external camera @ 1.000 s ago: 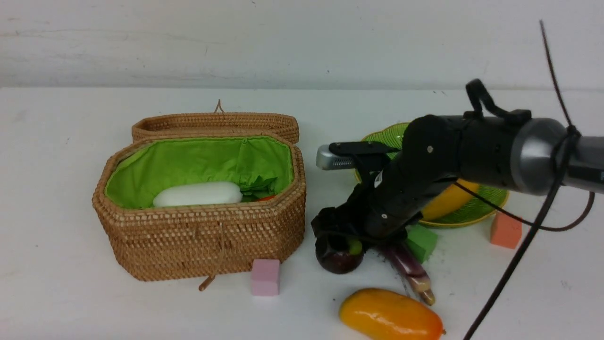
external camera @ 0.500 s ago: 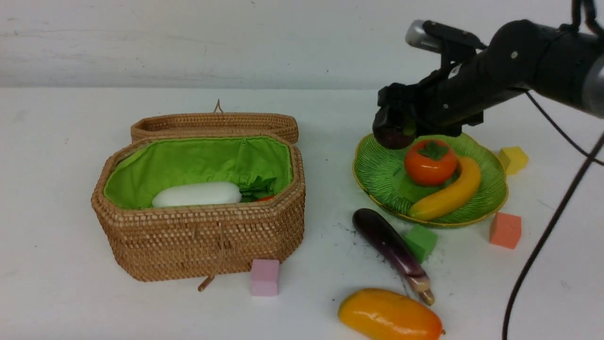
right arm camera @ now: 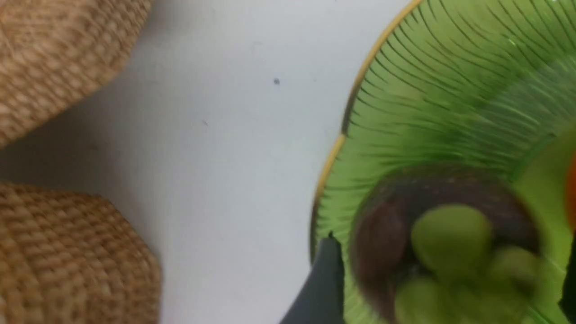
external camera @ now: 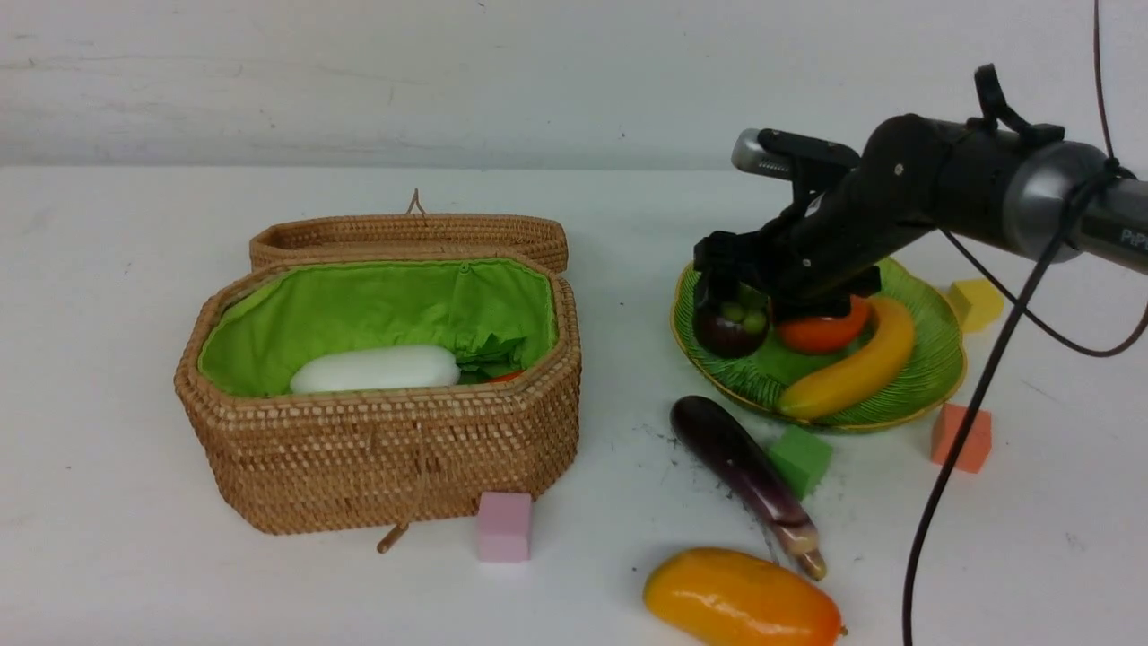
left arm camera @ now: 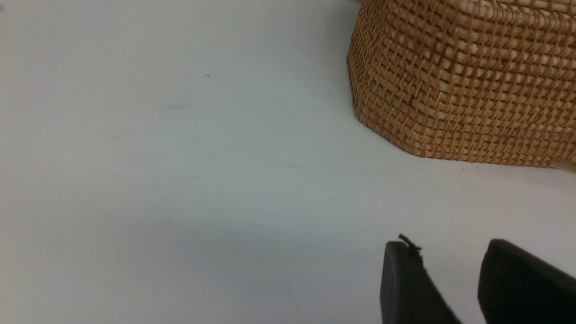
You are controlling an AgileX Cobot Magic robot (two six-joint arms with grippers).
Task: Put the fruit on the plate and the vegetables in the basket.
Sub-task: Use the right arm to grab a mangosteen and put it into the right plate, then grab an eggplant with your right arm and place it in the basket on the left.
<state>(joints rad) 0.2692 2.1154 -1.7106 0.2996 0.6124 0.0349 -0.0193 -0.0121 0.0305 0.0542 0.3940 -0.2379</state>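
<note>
Near the left edge of the shallow green ribbed plate [external camera: 937, 381], the round dark-purple mangosteen [external camera: 731, 329] sits between the parted fingers of the right gripper [right arm camera: 450, 274]. Beside it on the plate lie the orange persimmon [external camera: 823, 330] and curved yellow banana [external camera: 850, 363]. The slim dark-purple eggplant [external camera: 744, 471] and oblong orange-yellow mango [external camera: 743, 599] are toward the desk's front edge. Inside the brown wicker basket [external camera: 386, 458] rests the white radish [external camera: 377, 369]. The left gripper's [left arm camera: 459, 265] fingers stand apart.

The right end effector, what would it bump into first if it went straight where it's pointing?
Probably the green plate: the right end effector has open jaws on either side of the mangosteen, though depth is hard to judge.
</note>
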